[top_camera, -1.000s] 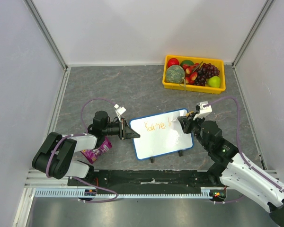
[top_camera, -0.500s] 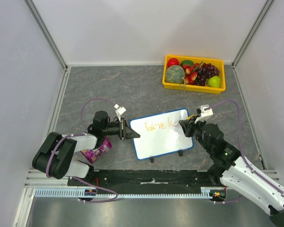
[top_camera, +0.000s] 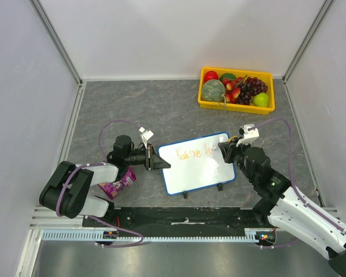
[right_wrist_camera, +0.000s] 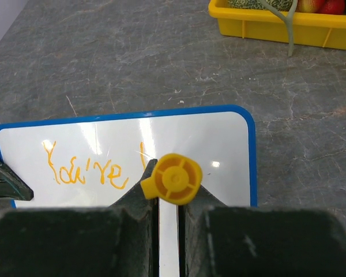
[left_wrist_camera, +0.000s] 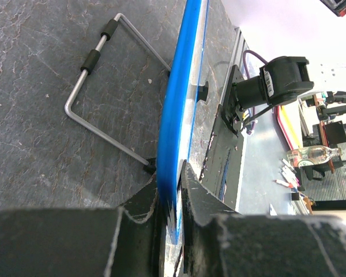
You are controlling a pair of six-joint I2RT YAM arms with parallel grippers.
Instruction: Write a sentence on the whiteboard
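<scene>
Whiteboard (top_camera: 197, 164) stands near mid-worktop (top_camera: 132, 109), close to the arm bases. Left pincer (left_wrist_camera: 172, 193) clamps its blue left edge. Right pincer (right_wrist_camera: 169, 202) holds a yellow-ended marker (right_wrist_camera: 172, 179) over the board. The orange sentence (right_wrist_camera: 83, 169) reads "You're l".

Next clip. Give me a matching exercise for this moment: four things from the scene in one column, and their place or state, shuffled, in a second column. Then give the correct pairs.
Things:
1. left gripper
2. right gripper
3. yellow tray
4. purple pouch

Place or state:
A. at the far right of the table, holding fruit
B. shut on the left edge of the whiteboard
C. shut on the marker, at the board's right side
D. lying on the table to the left of the whiteboard

Pairs: 1-B, 2-C, 3-A, 4-D
</scene>
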